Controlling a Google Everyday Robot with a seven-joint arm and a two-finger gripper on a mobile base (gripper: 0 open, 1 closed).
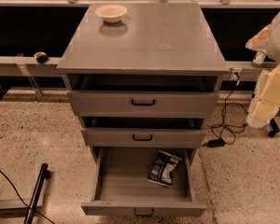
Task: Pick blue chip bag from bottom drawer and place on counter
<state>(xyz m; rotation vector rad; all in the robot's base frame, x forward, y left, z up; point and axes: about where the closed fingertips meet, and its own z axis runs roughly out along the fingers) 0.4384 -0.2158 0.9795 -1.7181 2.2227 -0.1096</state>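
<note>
The blue chip bag [164, 168] lies wrinkled on the floor of the bottom drawer [112, 181], toward its right side. That drawer is pulled far out, with its black handle at the front. Above the drawers, the counter [158, 41] is the broad grey top of the cabinet. My arm shows as cream and white segments at the right edge. My gripper [258, 56] hangs there beside the counter's right side, well above and to the right of the bag, and nothing shows in it.
A white bowl [111, 13] stands at the counter's back left. The two upper drawers [143, 102] are partly pulled out. A black cable and plug [217, 143] lie on the floor at the right. A small dark object [40, 57] sits on the left ledge.
</note>
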